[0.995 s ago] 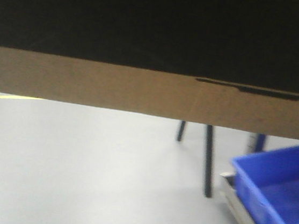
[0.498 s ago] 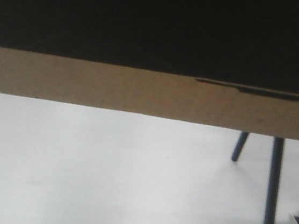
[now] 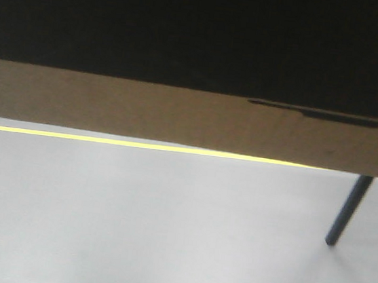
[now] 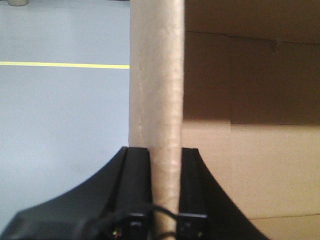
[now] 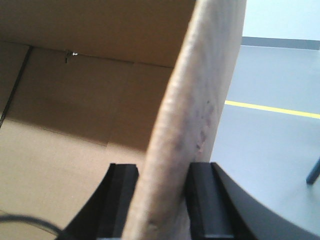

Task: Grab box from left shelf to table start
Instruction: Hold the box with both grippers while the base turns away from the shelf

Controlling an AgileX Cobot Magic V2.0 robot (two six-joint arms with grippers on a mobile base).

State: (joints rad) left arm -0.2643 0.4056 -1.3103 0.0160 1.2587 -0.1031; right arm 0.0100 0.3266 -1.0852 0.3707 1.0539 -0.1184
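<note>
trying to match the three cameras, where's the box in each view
Front view: box fills the top half, brown band under black panel.
Left wrist: its wall edge runs up the centre, in the left gripper.
Right wrist: wall edge slants up the centre, in the right gripper.
Shared landmark: yellow floor line.

box [image 3: 145, 109] 1 | hands [image 4: 165, 157] [image 5: 165, 172] 2 | yellow stripe [image 3: 141, 145] 1 | leg [image 3: 347, 211] 1

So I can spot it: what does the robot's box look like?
Find the grey floor with its yellow line. Above it looms the box, pinched by the left end effector and right end effector. Only it is brown cardboard with a black panel.
</note>
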